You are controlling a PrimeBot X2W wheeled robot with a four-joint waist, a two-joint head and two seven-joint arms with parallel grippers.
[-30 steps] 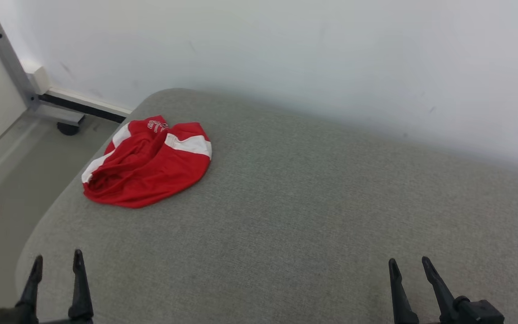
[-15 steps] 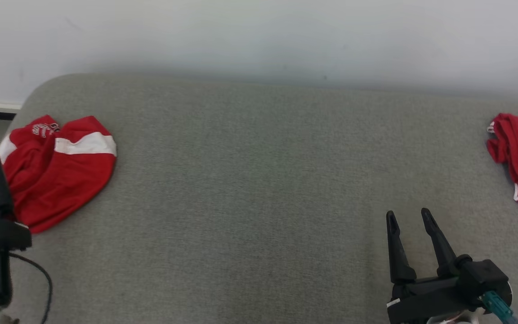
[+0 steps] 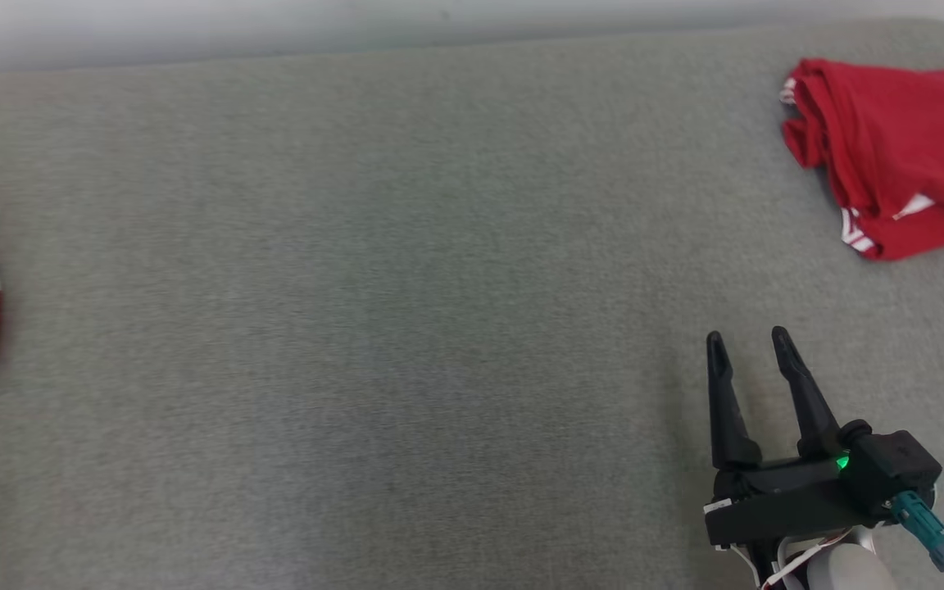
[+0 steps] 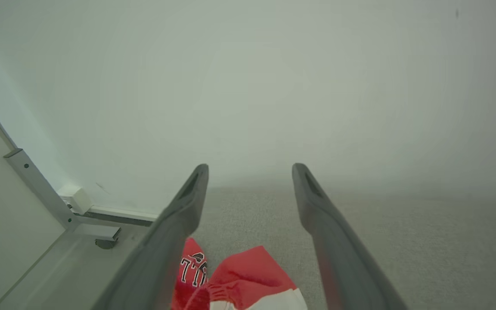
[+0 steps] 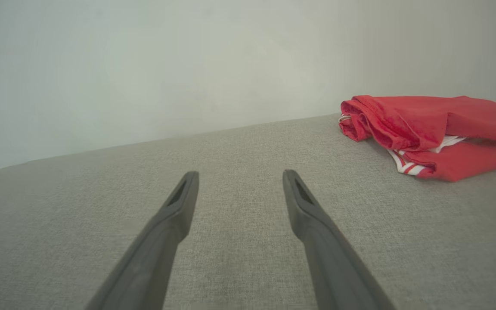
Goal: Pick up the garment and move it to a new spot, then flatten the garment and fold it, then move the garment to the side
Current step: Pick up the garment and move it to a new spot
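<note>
It looked to me like a bare test room: grey fabric-covered surface (image 3: 406,287), plain white wall (image 4: 248,86), metal frame (image 4: 45,191) far left.

Looks steeply down from the head, low toward the wall (image 5: 144,64) from each wrist; shares the grey cushion (image 3: 406,287), and in the head and right wrist views the right-hand red garment (image 3: 898,147).

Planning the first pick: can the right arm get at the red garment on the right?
Probably yes: the right gripper is open and bare grey cushion separates it from the red garment, nothing between.
</note>
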